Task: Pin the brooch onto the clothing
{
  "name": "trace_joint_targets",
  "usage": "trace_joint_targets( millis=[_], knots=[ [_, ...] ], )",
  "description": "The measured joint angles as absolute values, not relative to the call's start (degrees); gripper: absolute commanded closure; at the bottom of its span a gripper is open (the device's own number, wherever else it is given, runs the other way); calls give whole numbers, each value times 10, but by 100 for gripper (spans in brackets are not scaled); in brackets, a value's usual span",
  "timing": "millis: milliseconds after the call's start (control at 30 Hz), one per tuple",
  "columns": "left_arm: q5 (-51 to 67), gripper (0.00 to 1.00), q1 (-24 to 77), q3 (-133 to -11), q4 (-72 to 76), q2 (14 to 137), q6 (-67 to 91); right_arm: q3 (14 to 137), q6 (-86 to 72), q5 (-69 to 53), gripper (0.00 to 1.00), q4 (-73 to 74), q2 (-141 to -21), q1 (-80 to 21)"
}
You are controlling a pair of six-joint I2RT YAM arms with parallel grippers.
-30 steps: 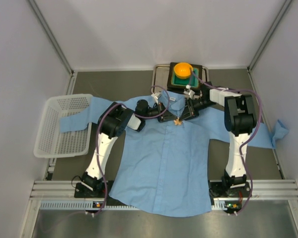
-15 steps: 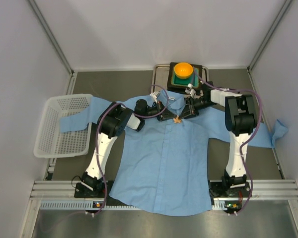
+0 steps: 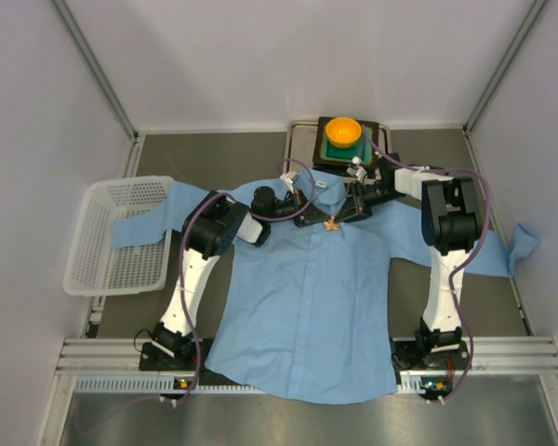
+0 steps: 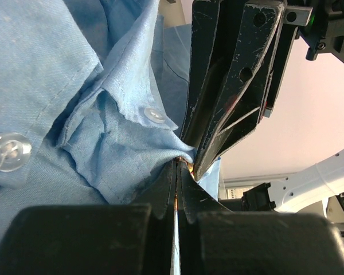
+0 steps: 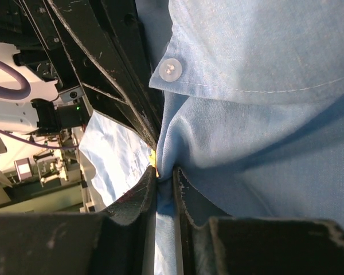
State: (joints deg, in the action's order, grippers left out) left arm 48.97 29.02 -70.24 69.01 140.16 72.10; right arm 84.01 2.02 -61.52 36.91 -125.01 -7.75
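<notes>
The light blue shirt (image 3: 307,307) lies spread flat on the table, collar toward the far side. The tiny red-orange brooch (image 3: 333,224) sits just below the collar, where both grippers meet. My left gripper (image 3: 316,219) comes in from the left. In the left wrist view it (image 4: 178,167) is shut, with a thin orange sliver of the brooch (image 4: 178,197) between its jaws. My right gripper (image 3: 347,215) comes in from the right. In the right wrist view it (image 5: 165,173) is shut on a fold of the shirt (image 5: 264,132), with an orange bit of the brooch (image 5: 154,160) at its tip.
An orange bowl (image 3: 343,130) stands on a green and black tray (image 3: 365,153) just beyond the collar. A white basket (image 3: 121,232) stands at the left with the shirt's sleeve lying in it. Grey walls close in on both sides.
Both grippers stay pinched together at the collar. The right wrist and the brooch have shifted very slightly toward the far side.
</notes>
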Motion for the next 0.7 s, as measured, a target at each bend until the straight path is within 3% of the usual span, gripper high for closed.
trace_joint_targets(
  millis=[700],
  knots=[
    [470, 100, 289, -685, 702, 1402, 740, 787, -114, -629, 84, 257, -1242, -72]
  ],
)
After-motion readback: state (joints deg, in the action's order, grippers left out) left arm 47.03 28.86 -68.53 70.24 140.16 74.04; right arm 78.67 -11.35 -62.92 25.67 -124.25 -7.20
